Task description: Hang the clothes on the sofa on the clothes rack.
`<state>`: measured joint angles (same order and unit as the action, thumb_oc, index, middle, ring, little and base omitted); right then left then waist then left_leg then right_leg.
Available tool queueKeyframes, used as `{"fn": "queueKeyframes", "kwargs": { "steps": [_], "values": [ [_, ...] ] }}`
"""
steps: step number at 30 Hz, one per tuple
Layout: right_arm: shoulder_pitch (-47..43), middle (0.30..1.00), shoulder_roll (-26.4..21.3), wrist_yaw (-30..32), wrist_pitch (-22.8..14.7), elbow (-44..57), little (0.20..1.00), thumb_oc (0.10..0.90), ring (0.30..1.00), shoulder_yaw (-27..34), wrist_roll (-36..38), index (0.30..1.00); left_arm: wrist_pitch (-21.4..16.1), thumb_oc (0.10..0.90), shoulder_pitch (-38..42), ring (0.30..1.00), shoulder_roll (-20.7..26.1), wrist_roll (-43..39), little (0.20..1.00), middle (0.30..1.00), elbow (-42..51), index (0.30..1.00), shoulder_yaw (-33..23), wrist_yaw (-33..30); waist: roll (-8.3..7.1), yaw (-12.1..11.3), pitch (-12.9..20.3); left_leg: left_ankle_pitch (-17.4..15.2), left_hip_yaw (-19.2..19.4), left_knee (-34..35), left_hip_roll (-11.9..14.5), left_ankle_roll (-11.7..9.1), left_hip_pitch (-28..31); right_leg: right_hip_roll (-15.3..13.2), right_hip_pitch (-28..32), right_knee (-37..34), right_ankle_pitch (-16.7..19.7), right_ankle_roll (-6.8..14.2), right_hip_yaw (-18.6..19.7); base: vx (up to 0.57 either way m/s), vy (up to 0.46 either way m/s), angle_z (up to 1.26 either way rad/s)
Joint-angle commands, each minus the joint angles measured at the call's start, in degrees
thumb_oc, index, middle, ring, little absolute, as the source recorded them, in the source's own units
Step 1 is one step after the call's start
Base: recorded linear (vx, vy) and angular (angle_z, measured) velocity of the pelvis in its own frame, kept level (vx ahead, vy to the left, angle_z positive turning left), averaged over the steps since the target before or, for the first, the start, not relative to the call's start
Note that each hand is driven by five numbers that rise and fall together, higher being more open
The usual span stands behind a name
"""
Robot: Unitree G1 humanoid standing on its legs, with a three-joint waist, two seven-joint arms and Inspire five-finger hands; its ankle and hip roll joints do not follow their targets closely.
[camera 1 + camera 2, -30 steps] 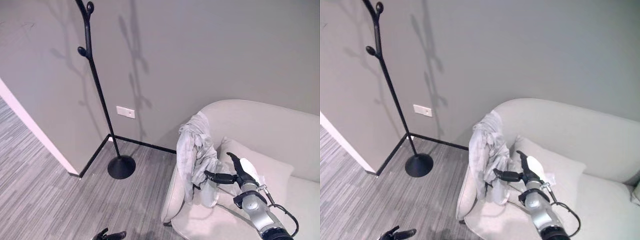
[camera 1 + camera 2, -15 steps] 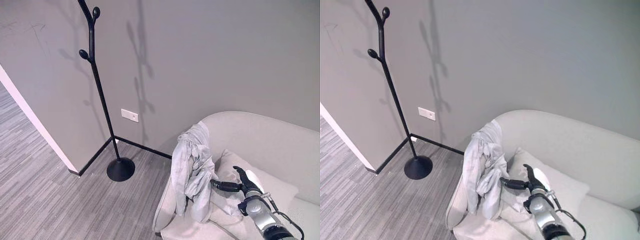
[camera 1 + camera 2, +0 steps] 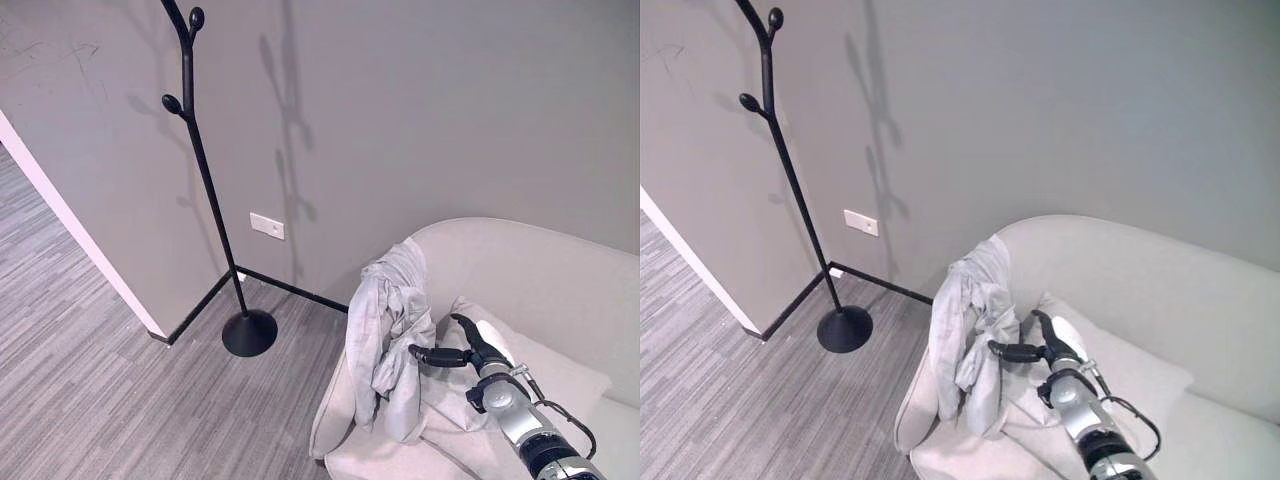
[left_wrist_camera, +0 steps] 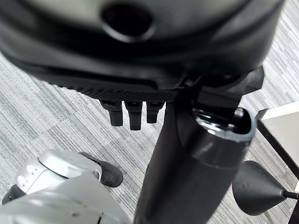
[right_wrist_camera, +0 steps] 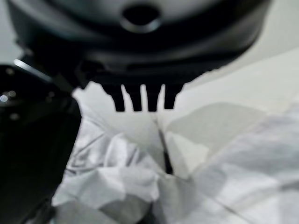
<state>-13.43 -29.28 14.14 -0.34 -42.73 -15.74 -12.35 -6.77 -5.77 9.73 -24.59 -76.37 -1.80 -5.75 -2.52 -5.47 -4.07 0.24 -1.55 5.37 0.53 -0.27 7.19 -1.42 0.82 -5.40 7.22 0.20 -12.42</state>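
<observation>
We reach our right hand out to the clothes on the sofa. The clothes hang in a grey bunch over the sofa's arm, on the side that faces the rack. They droop down that side, so we come at them from the seat side, where the cloth bulges toward us.

Our right hand's fingers are spread and straight. The fingertips are right at the cloth, just touching it or almost. In the right wrist view the straight fingers point at the crumpled cloth just past them. We think the hand is open like this so it can close on a fold next. It is not pinching anything yet.

A pale cushion lies on the sofa seat, right under our right arm. It could get caught up with the cloth when we grab.

The black rack stands in the corner of the room, well apart from the sofa. Its round foot sits on the grey striped floor. Its pegs are high up. A white wall plate is on the wall between the rack and the sofa.

Our left hand hangs low over the floor, with its fingers loose and holding nothing.
</observation>
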Motion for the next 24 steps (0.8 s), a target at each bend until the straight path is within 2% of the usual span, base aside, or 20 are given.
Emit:
{"fn": "queueKeyframes", "kwargs": {
  "steps": [1, 9, 10, 21, 22, 23, 24],
  "values": [
    [-5.0, 0.9, -3.9, 3.0, -4.2, 4.4, 0.9, 0.8, 0.9, 1.3, 1.1, 0.9, -2.0, 0.8, 2.5, 0.9, -0.4, 1.1, 0.9, 0.9, -2.4, 0.9, 2.6, -0.4, -1.69, -0.6, 1.1, -0.3, 3.7, -0.4, 2.0, -2.5, -2.8, -2.0, 7.0, 0.4, -8.3, 4.8, 2.5, 0.03, -0.007, 0.06],
    [-8.0, 0.9, -1.5, 0.6, -4.1, -1.8, 0.9, 0.8, 0.9, -3.3, 3.6, 0.9, -2.2, 0.8, 2.6, 0.9, -0.6, 2.7, 0.9, 0.9, -0.9, 0.9, 6.4, 0.1, -1.27, -1.1, 0.0, 0.0, 3.1, -0.4, 2.2, -2.7, -3.8, -1.8, 6.1, 0.4, -8.5, 4.6, 2.2, 0.02, -0.007, 0.05],
    [-10.1, 0.9, -0.7, -0.3, -3.6, -5.6, 0.9, 0.8, 0.9, -6.0, 3.0, 0.9, -2.2, 0.8, 2.8, 0.9, -0.5, 2.4, 0.9, 0.9, -0.6, 0.9, 7.0, 0.3, -1.0, -1.5, -0.7, 0.4, 2.7, -0.4, 2.1, -2.8, -4.8, -1.7, 5.2, 0.4, -8.4, 4.6, 1.9, -0.01, -0.011, 0.07],
    [-16.2, 0.9, 3.1, -1.6, -2.8, -17.7, 0.9, 0.8, 0.9, -12.0, 2.1, 0.9, -2.7, 0.8, 4.1, 0.9, -0.3, 1.2, 0.9, 0.9, 0.0, 0.9, 9.1, 0.3, 0.25, -2.6, -3.0, 1.9, 1.1, -0.4, 2.0, -3.1, -8.5, -1.4, 2.4, 0.4, -8.1, 4.3, 0.6, -0.01, -0.014, 0.11],
    [-17.5, 0.596, 3.8, -2.3, -2.7, -20.0, 0.596, 0.598, 0.596, -13.2, 2.0, 0.596, -2.9, 0.8, 4.5, 0.9, -0.3, 1.1, 0.9, 0.9, 0.4, 0.9, 9.9, 0.3, 0.55, -3.0, -3.3, 2.1, 0.9, -0.4, 1.9, -3.2, -9.0, -1.3, 2.0, 0.4, -8.1, 4.2, 0.3, -0.01, -0.018, 0.17],
    [-18.2, 0.422, 4.2, -2.8, -2.7, -21.4, 0.422, 0.482, 0.422, -14.0, 2.0, 0.422, -3.0, 0.8, 4.6, 0.9, -0.2, 1.3, 0.9, 0.9, 0.6, 0.9, 10.4, 0.3, 0.7, -3.1, -3.4, 2.2, 0.9, -0.4, 2.0, -3.2, -9.3, -1.3, 1.7, 0.4, -8.1, 4.2, 0.3, -0.01, -0.019, 0.12],
    [-18.2, 0.3, 4.2, -2.8, -2.7, -21.4, 0.3, 0.4, 0.3, -14.0, 2.1, 0.3, -3.0, 0.8, 4.7, 0.9, -0.2, 1.3, 0.9, 0.9, 0.6, 0.9, 10.4, 0.3, 0.7, -3.1, -3.4, 2.2, 0.9, -0.4, 2.0, -3.2, -9.3, -1.3, 1.7, 0.4, -8.1, 4.2, 0.3, 0.0, -0.009, 0.05]
  ]
}}
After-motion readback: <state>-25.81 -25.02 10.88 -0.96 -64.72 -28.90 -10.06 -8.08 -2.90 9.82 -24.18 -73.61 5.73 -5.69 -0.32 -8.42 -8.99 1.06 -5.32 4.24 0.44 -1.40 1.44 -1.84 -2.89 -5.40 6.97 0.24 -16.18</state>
